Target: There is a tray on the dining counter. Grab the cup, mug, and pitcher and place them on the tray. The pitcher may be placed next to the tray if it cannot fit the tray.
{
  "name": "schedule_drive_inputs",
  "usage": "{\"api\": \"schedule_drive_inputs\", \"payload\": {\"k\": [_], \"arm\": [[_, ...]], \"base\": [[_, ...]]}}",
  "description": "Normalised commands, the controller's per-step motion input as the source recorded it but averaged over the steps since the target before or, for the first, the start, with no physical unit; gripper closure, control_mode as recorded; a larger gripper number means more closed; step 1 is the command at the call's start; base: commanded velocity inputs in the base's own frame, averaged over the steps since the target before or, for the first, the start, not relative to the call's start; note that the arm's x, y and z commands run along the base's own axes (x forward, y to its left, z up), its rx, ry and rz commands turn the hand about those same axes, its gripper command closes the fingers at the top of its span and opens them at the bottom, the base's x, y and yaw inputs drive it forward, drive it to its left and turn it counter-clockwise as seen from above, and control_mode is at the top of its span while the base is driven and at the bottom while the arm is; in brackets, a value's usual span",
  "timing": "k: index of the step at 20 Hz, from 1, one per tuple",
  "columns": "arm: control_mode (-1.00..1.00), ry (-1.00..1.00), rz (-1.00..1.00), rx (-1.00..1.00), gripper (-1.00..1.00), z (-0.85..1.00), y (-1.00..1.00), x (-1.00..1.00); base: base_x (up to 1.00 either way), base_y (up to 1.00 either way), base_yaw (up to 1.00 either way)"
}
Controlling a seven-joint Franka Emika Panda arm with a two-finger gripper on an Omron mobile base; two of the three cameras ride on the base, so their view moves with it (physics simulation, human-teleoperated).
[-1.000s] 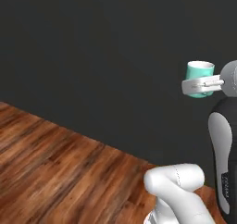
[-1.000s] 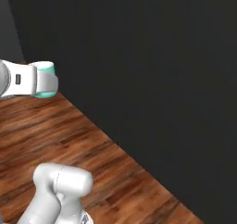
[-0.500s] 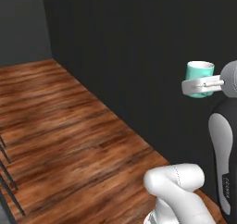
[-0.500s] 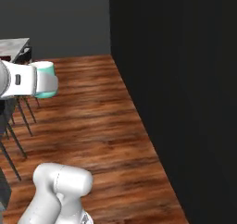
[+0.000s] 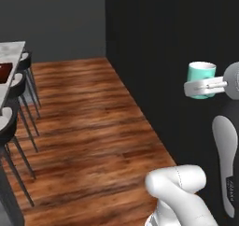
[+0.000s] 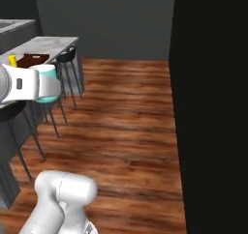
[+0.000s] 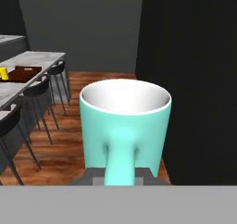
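Wooden plank floor [image 5: 88, 127], dark walls [image 6: 213, 83], black stools [image 6: 65, 59]

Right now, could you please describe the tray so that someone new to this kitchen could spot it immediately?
Find the long white marble dining counter with dark stools beneath it, by the grey back wall. The tray lies flat on its top: a dark reddish-brown rectangle, unlike the small bright yellow cup on it, and the teal mug held in the gripper.

Teal mug [image 7: 125, 126] upright, airborne; tray [image 6: 33, 60] on dining counter [image 6: 58, 43].
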Motion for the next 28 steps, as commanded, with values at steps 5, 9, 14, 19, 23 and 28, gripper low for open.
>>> {"api": "schedule_drive_inputs", "payload": {"k": [5, 9, 14, 19, 23, 28], "arm": [[1.0, 0.0, 0.0, 0.0, 1.0, 0.0, 0.0, 0.0], [1.0, 0.0, 0.0, 0.0, 1.0, 0.0, 0.0, 0.0], [1.0, 0.0, 0.0, 0.0, 1.0, 0.0, 0.0, 0.0], [1.0, 0.0, 0.0, 0.0, 1.0, 0.0, 0.0, 0.0], [1.0, 0.0, 0.0, 0.0, 1.0, 0.0, 0.0, 0.0], [1.0, 0.0, 0.0, 0.0, 1.0, 0.0, 0.0, 0.0]], "base": [[0.97, -0.71, 0.38], [1.0, -0.17, 0.28], [1.0, 0.01, 0.21], [1.0, 0.02, 0.13], [1.0, 0.0, 0.15], [1.0, 0.0, 0.15]]}}
